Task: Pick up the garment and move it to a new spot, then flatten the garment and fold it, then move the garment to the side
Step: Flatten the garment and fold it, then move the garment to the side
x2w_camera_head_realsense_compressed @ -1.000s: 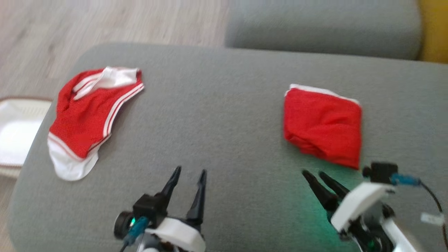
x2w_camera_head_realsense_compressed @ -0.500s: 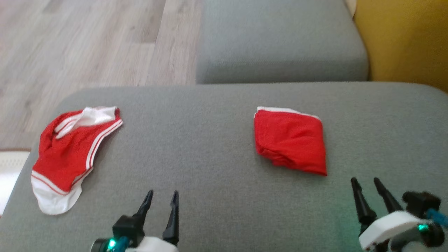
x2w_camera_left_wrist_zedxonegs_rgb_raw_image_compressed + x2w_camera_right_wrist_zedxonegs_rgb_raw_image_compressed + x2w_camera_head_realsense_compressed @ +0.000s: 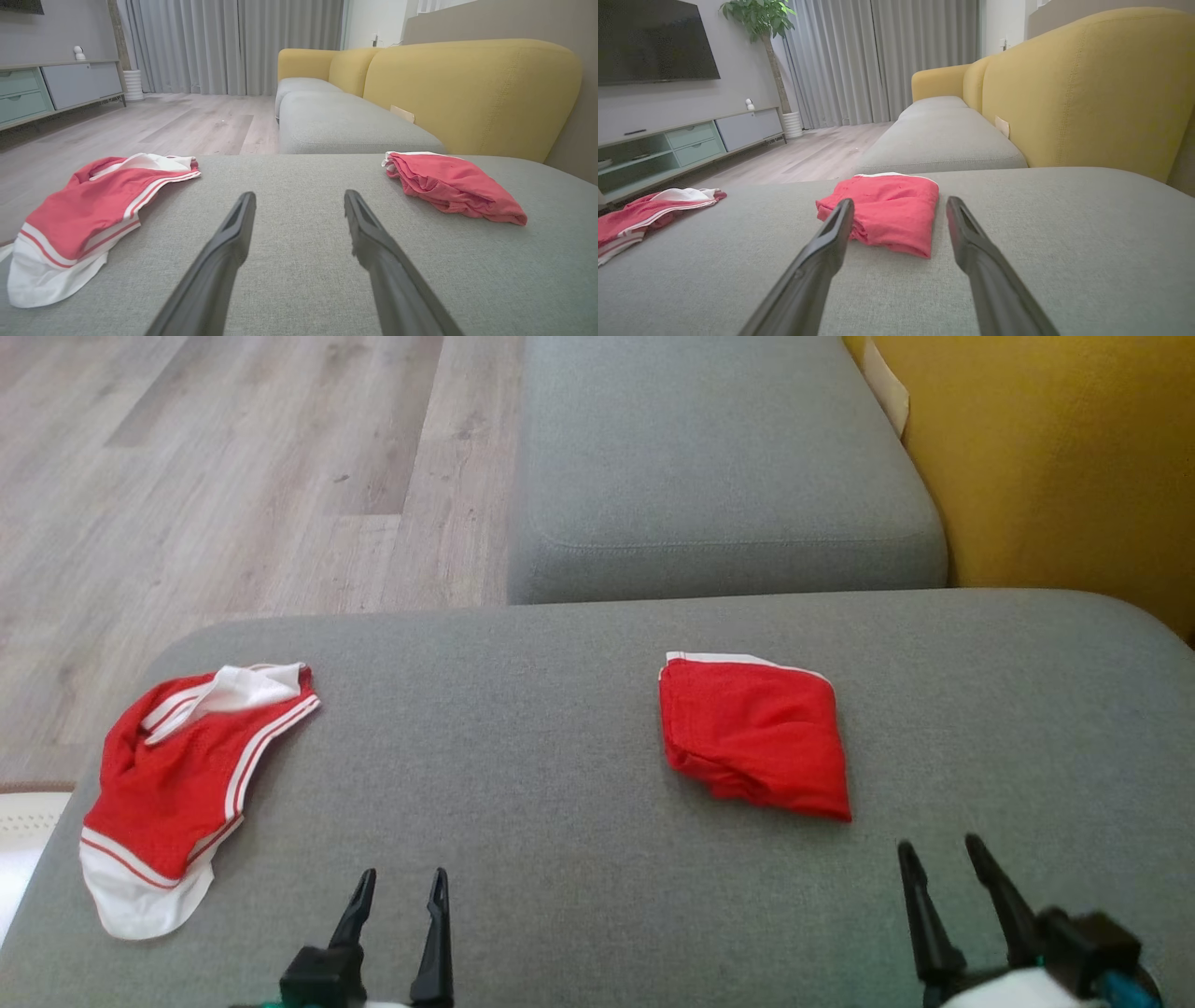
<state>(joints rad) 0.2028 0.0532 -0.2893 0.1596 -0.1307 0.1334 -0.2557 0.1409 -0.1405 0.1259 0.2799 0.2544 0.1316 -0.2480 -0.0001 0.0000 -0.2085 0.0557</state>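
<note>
The whole head view is different from one second ago: more floor (image 3: 233, 476) and more of the yellow backrest (image 3: 1055, 457) show now. This is the camera that rises, not the clothes that move. Both garments keep the same place on the grey cushion (image 3: 560, 756).

What really changes is the right claw (image 3: 938, 845). One second ago it leans toward the folded garment (image 3: 752, 737), with its tips close to the lower edge. Now it points straight up the view, near the bottom edge, apart from the cloth. Its two fingers stand apart and hold nothing. The left claw (image 3: 402, 875) is also low in the view, fingers apart, empty.

The folded garment lies on the right half of the cushion as a compact red packet, and nothing touches it. The loose garment (image 3: 177, 775), red with white bands, lies spread and wrinkled at the left end, well apart from the first one.

I judge that the folding and the move to the side are finished for the right piece, and both arms go back to rest. If work continues, the loose piece on the left is probably the next one.
</note>
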